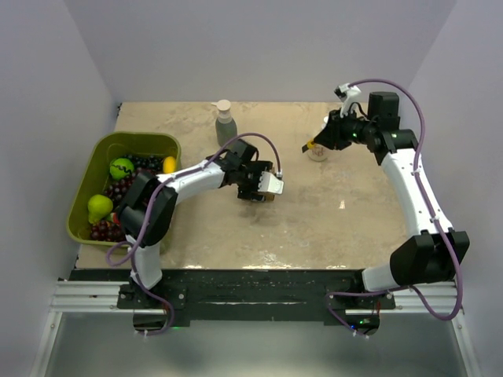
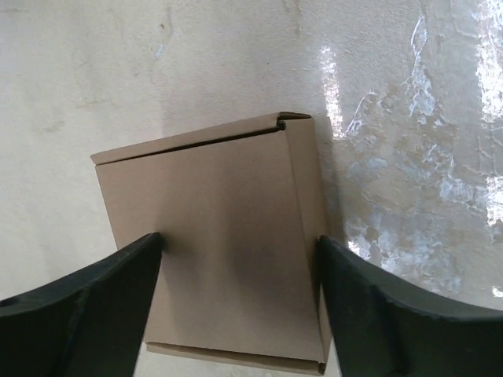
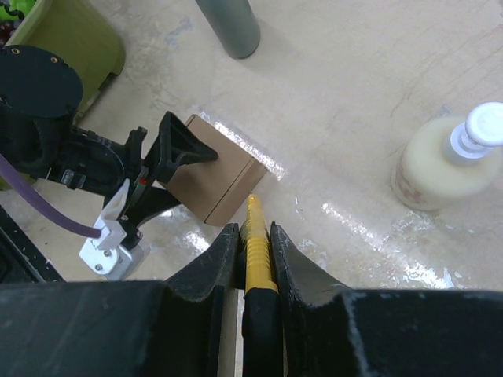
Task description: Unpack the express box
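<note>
On both sides of the express box, my left gripper has its fingers still open and is closing them toward the cardboard. Near the box, beside a white bottle, my right gripper pinches a thin yellow tool, its tip aimed at the box. Flaps look closed, so I judge the opening step is in hand: next the tip must meet the seam gently.

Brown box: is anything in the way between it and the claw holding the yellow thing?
Nothing visible. Only bare table lies between the right gripper, shut on its yellow tool, and the brown box. The left gripper is closing on the box's sides.
</note>
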`<move>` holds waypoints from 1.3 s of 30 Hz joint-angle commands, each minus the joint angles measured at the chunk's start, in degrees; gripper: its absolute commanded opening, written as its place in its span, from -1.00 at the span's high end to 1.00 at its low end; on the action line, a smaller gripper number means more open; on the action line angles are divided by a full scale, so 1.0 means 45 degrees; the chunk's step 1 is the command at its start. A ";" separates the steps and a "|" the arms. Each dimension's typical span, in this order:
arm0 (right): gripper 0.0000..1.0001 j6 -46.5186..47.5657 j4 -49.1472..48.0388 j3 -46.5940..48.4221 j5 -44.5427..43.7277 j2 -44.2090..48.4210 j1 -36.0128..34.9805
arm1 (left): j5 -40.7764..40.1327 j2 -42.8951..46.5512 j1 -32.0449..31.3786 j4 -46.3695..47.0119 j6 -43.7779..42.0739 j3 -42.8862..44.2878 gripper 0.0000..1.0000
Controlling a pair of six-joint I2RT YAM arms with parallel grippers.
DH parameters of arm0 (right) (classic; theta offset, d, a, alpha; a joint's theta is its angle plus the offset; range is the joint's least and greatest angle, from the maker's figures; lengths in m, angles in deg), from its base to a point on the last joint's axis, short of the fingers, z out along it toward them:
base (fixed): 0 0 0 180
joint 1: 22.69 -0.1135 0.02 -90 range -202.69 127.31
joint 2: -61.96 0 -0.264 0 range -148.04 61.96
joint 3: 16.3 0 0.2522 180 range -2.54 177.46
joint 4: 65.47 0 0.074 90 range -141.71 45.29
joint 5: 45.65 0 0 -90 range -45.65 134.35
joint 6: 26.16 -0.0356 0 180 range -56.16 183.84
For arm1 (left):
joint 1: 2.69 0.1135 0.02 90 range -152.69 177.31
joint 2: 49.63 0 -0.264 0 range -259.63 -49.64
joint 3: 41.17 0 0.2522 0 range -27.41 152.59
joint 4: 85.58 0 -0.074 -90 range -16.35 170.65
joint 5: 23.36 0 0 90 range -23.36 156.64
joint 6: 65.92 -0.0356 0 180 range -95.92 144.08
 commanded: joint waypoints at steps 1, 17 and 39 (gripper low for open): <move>1.00 -0.0124 -0.0241 0.0359 0.0360 -0.0099 0.0153 | 0.0488 -0.0817 0.0275 -0.0837 -0.0392 0.0411 -0.46; 1.00 -0.0241 -0.0455 0.0711 0.0478 -0.0704 0.0251 | 0.9220 -0.3982 0.2502 -0.5099 0.6717 0.7365 0.30; 1.00 -0.0184 -0.2719 -0.1006 -0.4165 -0.1212 -0.1659 | 0.0023 -0.0624 0.2541 0.1756 1.5272 0.3091 -0.99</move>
